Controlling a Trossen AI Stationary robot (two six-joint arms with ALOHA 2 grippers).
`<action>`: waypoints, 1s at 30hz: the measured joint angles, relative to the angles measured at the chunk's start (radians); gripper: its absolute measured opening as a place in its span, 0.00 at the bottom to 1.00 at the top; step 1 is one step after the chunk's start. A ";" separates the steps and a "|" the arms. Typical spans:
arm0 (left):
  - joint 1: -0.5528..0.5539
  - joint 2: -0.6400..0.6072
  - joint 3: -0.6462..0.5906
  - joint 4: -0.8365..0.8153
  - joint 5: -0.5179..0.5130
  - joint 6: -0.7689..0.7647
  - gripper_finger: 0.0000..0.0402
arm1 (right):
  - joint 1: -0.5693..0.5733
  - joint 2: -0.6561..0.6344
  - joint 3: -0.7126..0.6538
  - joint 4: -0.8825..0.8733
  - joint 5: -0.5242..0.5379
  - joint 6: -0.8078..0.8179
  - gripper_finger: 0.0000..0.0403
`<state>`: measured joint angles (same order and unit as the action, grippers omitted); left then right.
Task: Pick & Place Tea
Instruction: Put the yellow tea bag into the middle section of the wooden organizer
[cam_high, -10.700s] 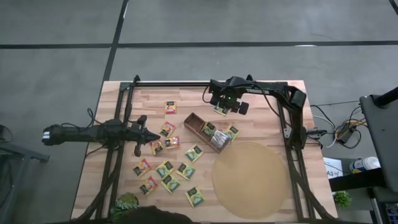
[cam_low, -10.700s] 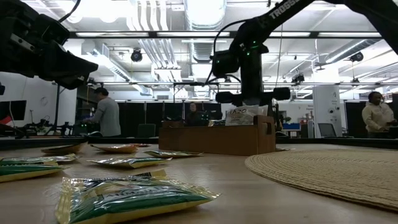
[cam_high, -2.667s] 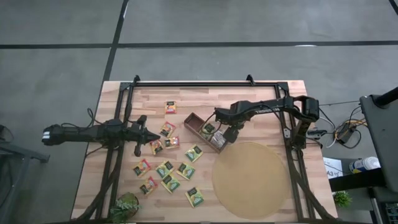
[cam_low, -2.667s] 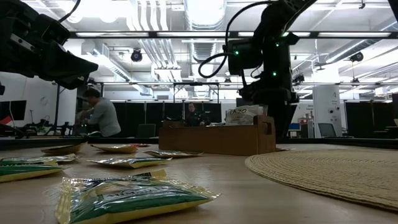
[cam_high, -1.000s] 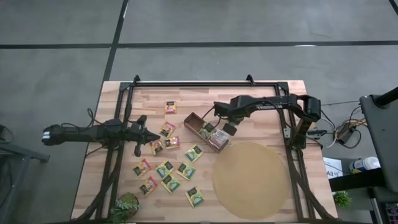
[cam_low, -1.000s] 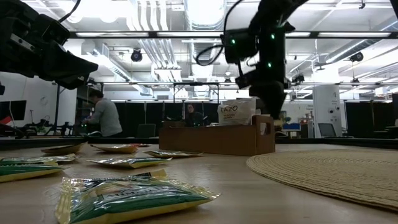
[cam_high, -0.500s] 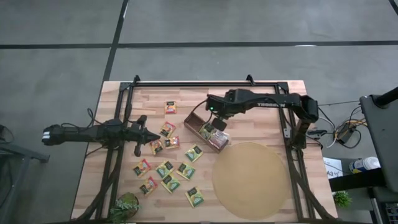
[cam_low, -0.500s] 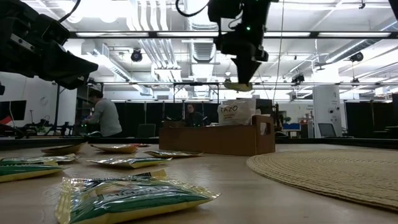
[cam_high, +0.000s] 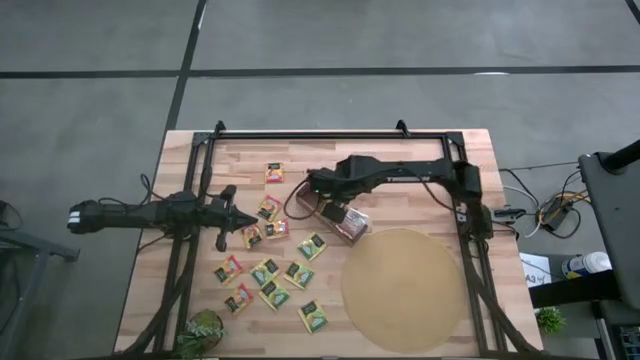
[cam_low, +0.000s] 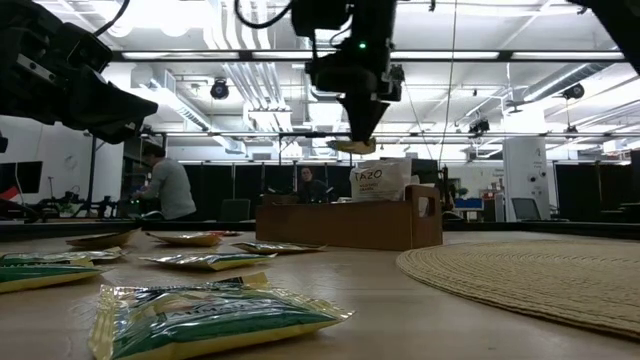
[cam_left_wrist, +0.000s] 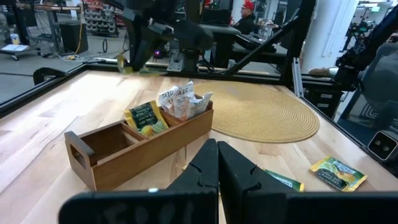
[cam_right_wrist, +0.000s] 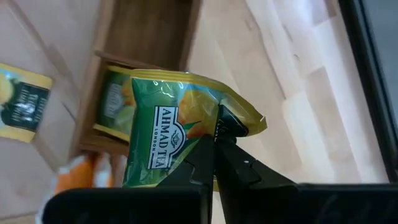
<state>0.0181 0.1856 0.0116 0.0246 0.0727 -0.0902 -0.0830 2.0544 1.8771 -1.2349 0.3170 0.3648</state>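
Sachet (cam_right_wrist: 171, 134) in green and yellow hangs pinched by one edge between the fingers of the right gripper (cam_right_wrist: 214, 146), its printed face spreading away from the fingertips and out over the brown wooden box (cam_right_wrist: 146, 37) below. In the high view the right gripper (cam_high: 318, 186) is above the middle of the box; the low view shows it (cam_low: 358, 128) well above the box (cam_low: 348, 222), the held sachet (cam_low: 352, 146) clear of the rim. Inside the box, one compartment holds a green-yellow sachet (cam_left_wrist: 144, 116) standing on edge, and the next holds white sachets (cam_left_wrist: 180, 101); the end compartment by the handle hole looks bare. More sachets (cam_high: 268, 272) lie loose and flat on the wooden table (cam_high: 420, 170), spread beside the box toward the left arm. The left gripper (cam_high: 243, 221) waits near that scatter, its fingers (cam_left_wrist: 205, 168) pressed together on nothing. A person (cam_low: 168, 185) is in the room behind.
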 joint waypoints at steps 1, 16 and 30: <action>0.000 0.000 0.000 0.000 0.000 0.000 0.00 | 0.002 0.017 0.020 0.001 0.000 0.001 0.02; 0.000 0.000 0.000 0.000 0.000 0.000 0.00 | 0.009 0.107 0.094 -0.043 0.054 0.002 0.02; 0.000 0.000 0.000 0.000 0.000 0.000 0.00 | 0.016 0.107 0.005 0.012 0.053 -0.011 0.02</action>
<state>0.0181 0.1859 0.0115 0.0246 0.0731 -0.0899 -0.0673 2.1609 1.8823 -1.2233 0.3702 0.3542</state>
